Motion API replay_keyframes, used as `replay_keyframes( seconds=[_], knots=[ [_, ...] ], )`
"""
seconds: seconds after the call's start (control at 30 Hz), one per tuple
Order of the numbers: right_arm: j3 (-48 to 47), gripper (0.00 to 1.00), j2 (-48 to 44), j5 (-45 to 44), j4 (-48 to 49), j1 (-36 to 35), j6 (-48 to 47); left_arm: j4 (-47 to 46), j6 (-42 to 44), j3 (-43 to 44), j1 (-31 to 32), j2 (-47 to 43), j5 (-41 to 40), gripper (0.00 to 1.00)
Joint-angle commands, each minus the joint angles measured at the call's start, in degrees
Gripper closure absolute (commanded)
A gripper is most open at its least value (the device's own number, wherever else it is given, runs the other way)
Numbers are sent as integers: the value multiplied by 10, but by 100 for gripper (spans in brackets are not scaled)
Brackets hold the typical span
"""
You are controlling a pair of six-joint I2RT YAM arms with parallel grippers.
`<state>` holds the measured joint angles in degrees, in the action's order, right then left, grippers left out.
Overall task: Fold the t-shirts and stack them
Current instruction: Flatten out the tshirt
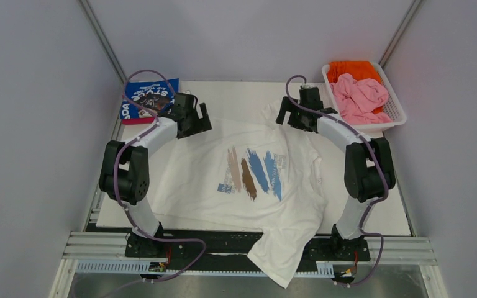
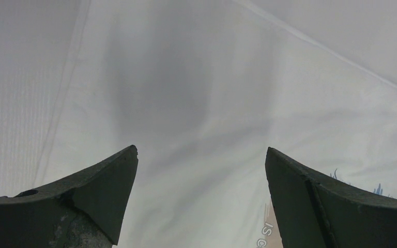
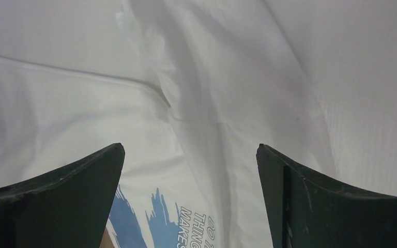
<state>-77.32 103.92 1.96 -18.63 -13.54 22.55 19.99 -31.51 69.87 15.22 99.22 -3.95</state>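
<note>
White cotton fills the middle of the table [image 1: 242, 93]: the white t-shirt [image 1: 248, 186] lies spread out, print side up, with tan, brown and blue brush strokes near its centre. One end of it hangs over the near table edge at about 6 o'clock, between the two arm bases. The cloth is rumpled along its 3 o'clock side and bunched up towards 12 o'clock.

The left gripper [image 1: 194, 119] hovers over the shirt's 10 o'clock corner. In its wrist view the two dark fingers [image 2: 101, 181] stand wide apart, with smooth white fabric and a bit of the tan print and lettering showing between them. The right gripper [image 1: 295, 115] sits over the bunched fabric at about 1 o'clock. Its jaws are likewise spread and hold nothing, and a creased fold and the edge of the blue print show below them in the right wrist view.

The blue t-shirt [image 1: 146, 99], with white lettering, lies folded at the table's 10 o'clock corner, just behind the left gripper. At 2 o'clock a white basket [image 1: 397, 115] holds the pink t-shirt [image 1: 363, 96], crumpled, with the orange t-shirt [image 1: 351, 69] behind it
</note>
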Motion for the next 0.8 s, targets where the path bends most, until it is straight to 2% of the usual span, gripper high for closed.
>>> replay_keyframes(
  seconds=[0.0, 0.17, 0.4, 0.57, 0.77],
  knots=[
    [30, 0, 32, 22, 3, -6, 45, -12, 0, 49, -2, 50, -5, 0],
    [10, 0, 91, 12, 0, 25, 57, -6, -18, 102, -4, 126, -25, 0],
    [-60, 0, 176, -19, -13, 68, 65, 37, -105, 164, -29, 206, -49, 0],
    [-173, 0, 255, -12, -55, 99, 90, 80, -174, 236, -39, 270, -59, 0],
    [-332, 0, 340, -35, -76, 117, 72, 127, -203, 353, -50, 351, -62, 0]
  ],
)
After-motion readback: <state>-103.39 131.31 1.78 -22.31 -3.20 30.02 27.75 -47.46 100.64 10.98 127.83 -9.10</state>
